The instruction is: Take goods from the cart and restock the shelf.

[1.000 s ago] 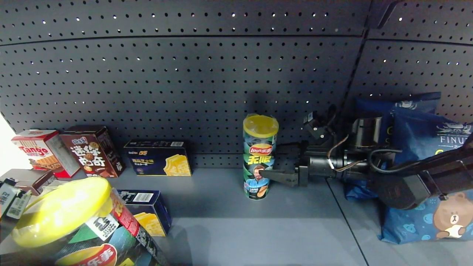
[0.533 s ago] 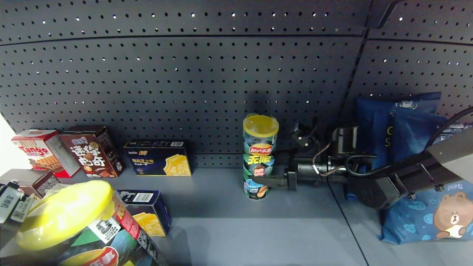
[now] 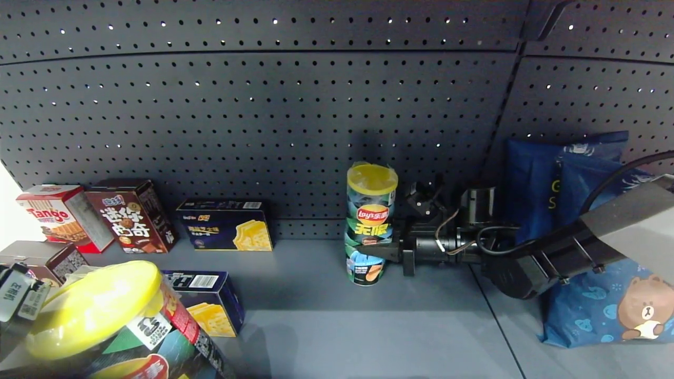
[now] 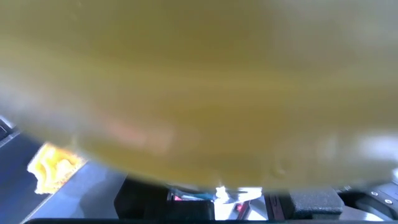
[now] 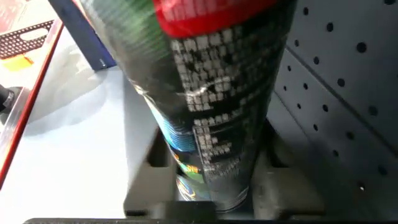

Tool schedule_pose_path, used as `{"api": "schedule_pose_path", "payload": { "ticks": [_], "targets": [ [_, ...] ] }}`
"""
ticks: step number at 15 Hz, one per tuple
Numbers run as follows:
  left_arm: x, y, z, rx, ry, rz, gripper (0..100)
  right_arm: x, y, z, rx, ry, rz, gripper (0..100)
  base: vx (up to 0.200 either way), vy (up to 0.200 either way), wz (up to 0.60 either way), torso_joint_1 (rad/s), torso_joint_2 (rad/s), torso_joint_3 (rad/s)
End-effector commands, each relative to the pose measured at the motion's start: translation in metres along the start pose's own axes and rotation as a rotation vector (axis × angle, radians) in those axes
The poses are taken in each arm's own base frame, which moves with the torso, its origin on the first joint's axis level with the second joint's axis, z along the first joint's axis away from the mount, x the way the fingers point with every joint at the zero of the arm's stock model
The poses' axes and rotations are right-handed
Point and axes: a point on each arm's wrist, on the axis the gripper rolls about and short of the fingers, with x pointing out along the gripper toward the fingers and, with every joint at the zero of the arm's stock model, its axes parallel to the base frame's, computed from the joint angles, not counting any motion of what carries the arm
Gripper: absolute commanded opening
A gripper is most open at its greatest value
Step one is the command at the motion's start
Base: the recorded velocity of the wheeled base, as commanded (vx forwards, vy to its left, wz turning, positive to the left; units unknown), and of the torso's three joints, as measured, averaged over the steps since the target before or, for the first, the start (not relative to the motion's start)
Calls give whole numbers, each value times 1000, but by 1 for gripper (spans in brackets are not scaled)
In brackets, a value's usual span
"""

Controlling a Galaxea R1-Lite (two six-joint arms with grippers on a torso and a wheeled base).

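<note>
Dark pegboard [image 3: 263, 105] backs a grey shelf [image 3: 368, 337]. Right gripper [image 3: 368, 246] pinches the upright chip can [image 3: 372, 210] low on its sides. Best, I judge: keep it vertical, seat it flat, release gently. Counted: two chip cans, the second can [image 3: 95, 310] well left of the first; five boxes [image 3: 226, 231] to the left; two blue bags [image 3: 605, 316] to the right.

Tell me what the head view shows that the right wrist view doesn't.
The head view adds the chip can's yellow lid, a red box and a brown box at far left, blue bags at right, and a second yellow-lidded can at near left. The right wrist view adds the can's white-print panel and a red-edged strip. Both share the chip can, the right tool clasping its lower part, and the pegboard behind.
</note>
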Motion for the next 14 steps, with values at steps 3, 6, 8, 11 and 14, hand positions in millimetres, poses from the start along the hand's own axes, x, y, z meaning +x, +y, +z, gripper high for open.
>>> {"api": "schedule_pose_path", "payload": {
  "ticks": [3, 6, 8, 11, 14],
  "targets": [
    [-1, -1, -8, -12, 16, -1, 0, -10, 20, 12, -8, -4, 18, 0, 0, 0, 0, 0, 0, 0],
    [-1, -1, -7, -9, 11, 1, 0, -16, 38, 16, -7, 1, 37, 0, 0, 0, 0, 0, 0, 0],
    [-1, -1, -7, -8, 10, 1, 0, -20, 49, 17, -4, 5, 52, 0, 0, 0, 0, 0, 0, 0],
    [-3, -2, -8, -5, 5, 2, 0, -26, 62, 19, -4, 8, 68, 0, 0, 0, 0, 0, 0, 0],
    [-4, -2, -7, -6, 0, 14, 0, -31, 83, 23, -7, 22, 38, 0, 0, 0, 0, 0, 0, 0]
  ]
}}
